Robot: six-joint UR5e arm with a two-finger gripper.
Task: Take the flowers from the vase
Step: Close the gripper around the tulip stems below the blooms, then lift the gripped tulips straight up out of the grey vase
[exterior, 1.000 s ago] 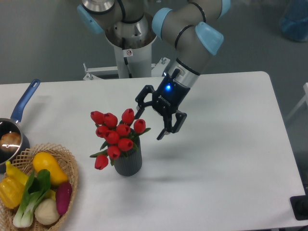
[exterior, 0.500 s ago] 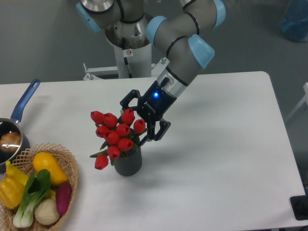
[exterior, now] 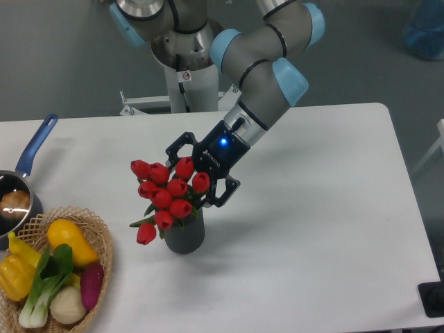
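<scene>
Gripper [exterior: 197,175] hangs w/ jaws spread wide, clamped on nothing, right at the top-right edge of the red tulip bunch [exterior: 166,193]. One finger [exterior: 175,145] sits at abt 12 o'clock from the bunch, the other [exterior: 223,193] at abt 3 o'clock, so the upper-right buds lie btwn them; can't tell if either finger touches a bud. Blue light glows on the gripper body.

Tulips sit in the ribbed dark grey vase [exterior: 184,235], near the table's [exterior: 333,229] front-left, one bud drooping toward 8 o'clock.

At 8 o'clock from the vase, well apart: wicker basket [exterior: 97,229] w/ yellow, green and purple veg. At 9 o'clock, blue-handled saucepan [exterior: 25,173] at the table edge.
</scene>
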